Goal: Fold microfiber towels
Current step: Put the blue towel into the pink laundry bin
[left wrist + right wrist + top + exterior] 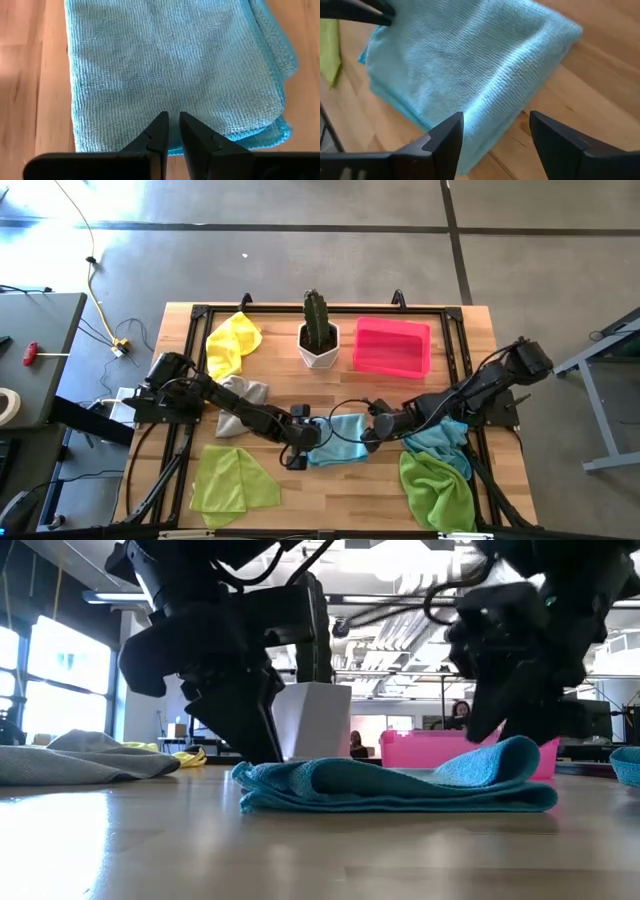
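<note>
A folded light blue towel [340, 438] lies flat in several layers at the table's middle, and it also shows in the low view [400, 785]. My left gripper [305, 438] stands at the towel's left end, its fingers almost together [171, 120]. My right gripper [372, 430] is open just above the towel's right end, where the cloth bulges up [500, 755]. Its fingers [495, 122] stand apart over that edge, and I see no touch. A yellow towel [232, 343], a grey towel [240, 402] and two lime green towels [230, 480] [435, 490] lie loose around it. My left gripper sets its shut fingertips [161, 122] on the top layer of the folded towel, close to its left edge [150, 107]. The fingers come from above, slanting in from the table's left. The towel lies flat on the table under them.
A pink tray [392, 346] and a white pot with a cactus [319, 335] stand at the far side. A second light blue towel [445, 438] lies crumpled under the right arm. Bare wood shows in front of the folded towel [330, 490].
</note>
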